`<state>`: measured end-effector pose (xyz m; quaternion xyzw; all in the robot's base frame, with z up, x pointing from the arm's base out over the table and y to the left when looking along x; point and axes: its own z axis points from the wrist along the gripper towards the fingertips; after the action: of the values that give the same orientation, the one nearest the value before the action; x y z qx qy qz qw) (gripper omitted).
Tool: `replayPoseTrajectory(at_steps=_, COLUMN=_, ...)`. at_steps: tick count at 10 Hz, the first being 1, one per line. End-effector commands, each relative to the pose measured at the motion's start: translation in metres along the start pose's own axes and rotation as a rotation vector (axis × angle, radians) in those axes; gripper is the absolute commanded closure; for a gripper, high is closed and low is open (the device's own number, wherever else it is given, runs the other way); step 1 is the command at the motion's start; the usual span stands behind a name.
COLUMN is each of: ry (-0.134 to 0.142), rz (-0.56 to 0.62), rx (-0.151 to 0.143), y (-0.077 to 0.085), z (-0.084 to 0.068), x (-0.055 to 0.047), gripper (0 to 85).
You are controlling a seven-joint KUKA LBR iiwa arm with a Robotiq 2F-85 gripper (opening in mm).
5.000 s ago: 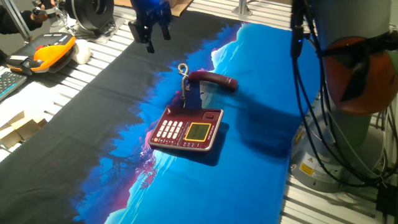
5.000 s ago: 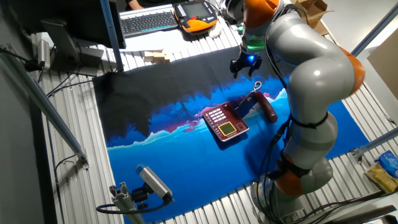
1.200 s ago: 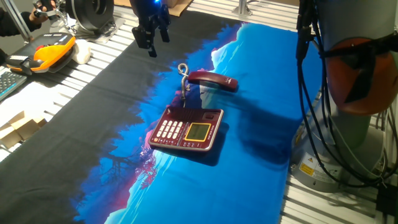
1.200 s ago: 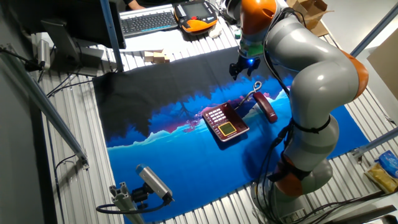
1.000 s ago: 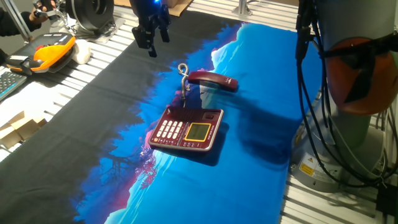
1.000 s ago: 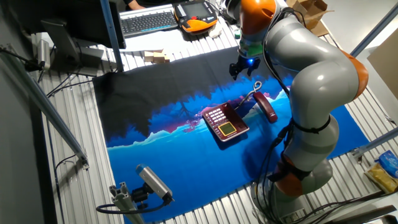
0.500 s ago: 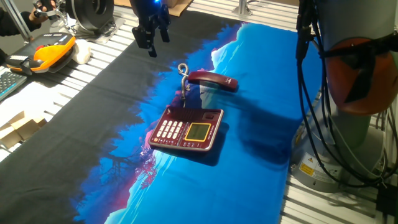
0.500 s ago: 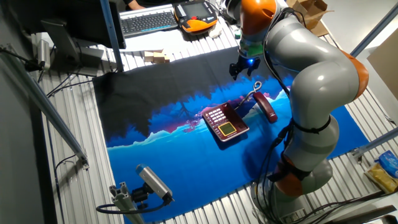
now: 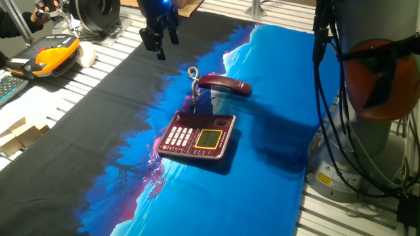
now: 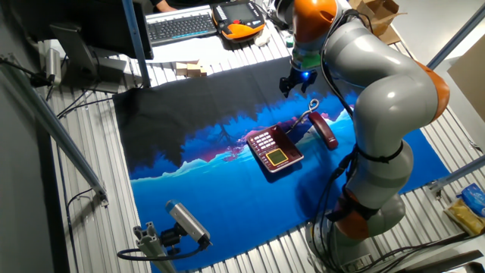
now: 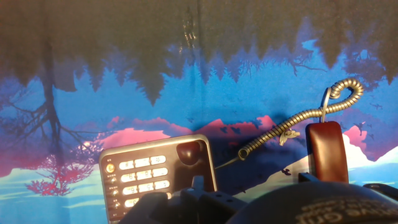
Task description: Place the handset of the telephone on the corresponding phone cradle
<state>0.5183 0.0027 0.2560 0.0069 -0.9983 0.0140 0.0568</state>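
The dark red telephone (image 9: 197, 136) lies flat on the blue and black cloth, keypad and yellow-green display up. It also shows in the other fixed view (image 10: 274, 149) and the hand view (image 11: 155, 177). Its phone cradle (image 11: 194, 160) is empty. The handset (image 9: 225, 84) lies on the cloth just beyond the base, off the cradle; it also shows in the other views (image 10: 326, 130) (image 11: 325, 152). Its pale curly cord (image 9: 193, 82) loops up between them. My gripper (image 9: 159, 42) hangs open and empty above the black cloth, behind and to the left of the handset.
An orange and black device (image 9: 56, 52) and a keyboard (image 10: 182, 26) lie on the slatted table beyond the cloth. Wooden blocks (image 10: 189, 70) sit near the cloth's edge. A camera on a bracket (image 10: 186, 220) stands at the cloth's near corner. The arm's base (image 9: 374, 78) is at the right.
Since five seconds ago the gripper has turned a little at the wrist. Over the last second nothing has moved.
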Motion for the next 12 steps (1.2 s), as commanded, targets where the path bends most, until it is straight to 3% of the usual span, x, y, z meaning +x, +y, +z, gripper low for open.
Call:
replayPoseTrajectory(at_steps=1, ry=0.004, rz=0.004, rx=-0.005, y=0.0001, z=-0.0001, x=0.0000, gripper=17.0)
replayPoseTrajectory(at_steps=3, ry=0.005, rz=0.054, rx=0.003, y=-0.0002, z=-0.0002, x=0.0001, gripper=17.0)
replayPoseTrajectory(at_steps=4, ry=0.008, rz=0.063, rx=0.025, y=-0.0002, z=-0.0002, x=0.0001, gripper=0.0)
replayPoseTrajectory(at_steps=6, ry=0.001, rz=0.085, rx=0.023, y=-0.0002, z=-0.0002, x=0.0001, gripper=0.0)
replayPoseTrajectory(at_steps=7, ry=-0.007, rz=0.099, rx=0.012, y=-0.0001, z=0.0002, x=0.0001, gripper=17.0)
replayPoseTrajectory(at_steps=8, ry=-0.013, rz=0.096, rx=0.014, y=-0.0001, z=0.0003, x=0.0000, gripper=17.0)
replayPoseTrajectory(at_steps=10, ry=0.006, rz=0.037, rx=-0.016, y=0.0002, z=0.0004, x=-0.0001, gripper=51.0)
replayPoseTrajectory(at_steps=11, ry=0.006, rz=0.022, rx=0.007, y=0.0003, z=0.0004, x=-0.0001, gripper=51.0)
replayPoseTrajectory(at_steps=12, ry=0.006, rz=0.024, rx=-0.003, y=0.0003, z=0.0004, x=-0.0001, gripper=51.0)
